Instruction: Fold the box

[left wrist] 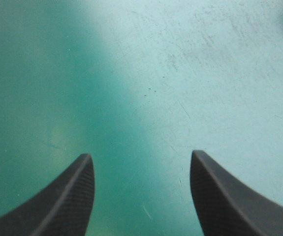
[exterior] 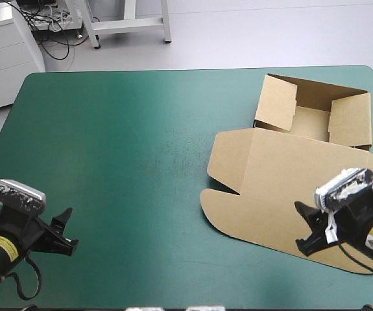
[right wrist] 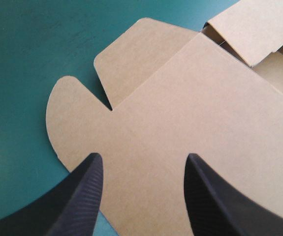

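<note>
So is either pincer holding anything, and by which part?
Nothing is held. Both are open: the left pincer over bare teal-green cover, the right pincer over the flat lid of the box.

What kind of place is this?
Probably a robot test bench in a lab: a table with a teal-green cover, the left gripper and the right gripper, both open, and a partly folded brown box.

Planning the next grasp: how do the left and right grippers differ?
The left gripper is over bare teal-green cover, far from the box; the right gripper is over the box's flat lid. The left is near the cover's left edge, the right near its right edge. Both have open jaws, holding nothing.
</note>
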{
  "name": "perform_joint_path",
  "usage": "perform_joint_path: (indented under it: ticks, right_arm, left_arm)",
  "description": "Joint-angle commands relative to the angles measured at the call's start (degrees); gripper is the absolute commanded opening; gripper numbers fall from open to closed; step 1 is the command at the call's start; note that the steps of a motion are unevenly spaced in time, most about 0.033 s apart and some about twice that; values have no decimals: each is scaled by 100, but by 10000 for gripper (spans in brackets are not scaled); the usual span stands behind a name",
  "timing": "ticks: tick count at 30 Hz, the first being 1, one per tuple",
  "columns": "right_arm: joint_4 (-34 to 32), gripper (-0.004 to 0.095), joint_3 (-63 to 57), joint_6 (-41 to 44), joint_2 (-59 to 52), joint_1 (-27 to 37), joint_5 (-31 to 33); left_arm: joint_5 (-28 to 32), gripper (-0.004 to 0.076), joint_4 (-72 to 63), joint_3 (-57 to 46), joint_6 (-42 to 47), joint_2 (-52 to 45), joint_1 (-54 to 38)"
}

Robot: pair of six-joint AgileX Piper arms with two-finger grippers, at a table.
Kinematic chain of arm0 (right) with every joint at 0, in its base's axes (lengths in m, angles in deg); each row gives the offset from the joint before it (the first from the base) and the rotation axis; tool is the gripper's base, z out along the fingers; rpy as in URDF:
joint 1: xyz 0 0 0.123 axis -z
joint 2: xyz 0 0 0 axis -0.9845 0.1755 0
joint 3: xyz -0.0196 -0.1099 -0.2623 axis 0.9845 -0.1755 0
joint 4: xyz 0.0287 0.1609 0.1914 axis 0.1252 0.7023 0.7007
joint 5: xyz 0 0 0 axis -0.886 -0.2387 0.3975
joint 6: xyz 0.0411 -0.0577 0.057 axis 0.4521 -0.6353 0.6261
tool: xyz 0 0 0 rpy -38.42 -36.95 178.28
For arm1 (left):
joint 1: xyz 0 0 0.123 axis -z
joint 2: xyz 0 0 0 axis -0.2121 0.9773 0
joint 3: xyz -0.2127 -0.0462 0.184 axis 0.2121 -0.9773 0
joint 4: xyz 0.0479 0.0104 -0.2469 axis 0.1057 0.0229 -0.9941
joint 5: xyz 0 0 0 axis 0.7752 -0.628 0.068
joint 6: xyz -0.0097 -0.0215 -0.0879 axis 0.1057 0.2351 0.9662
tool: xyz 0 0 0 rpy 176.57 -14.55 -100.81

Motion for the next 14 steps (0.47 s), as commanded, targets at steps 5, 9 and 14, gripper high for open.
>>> perform_joint_path:
  ticks: [5,9,14]
  right_arm:
    - [203,402,-1129,-51,-1125,2,-729]
    - [203,368,-1588,146,-1694,2,-729]
    - [203,355,-2101,332,-2149,2,-729]
  left_arm:
    - [747,407,-116,-594,67,-631,27]
    - [769,388,-305,-870,67,-875,27]
    - [909,361,-457,-1299,45,-1131,27]
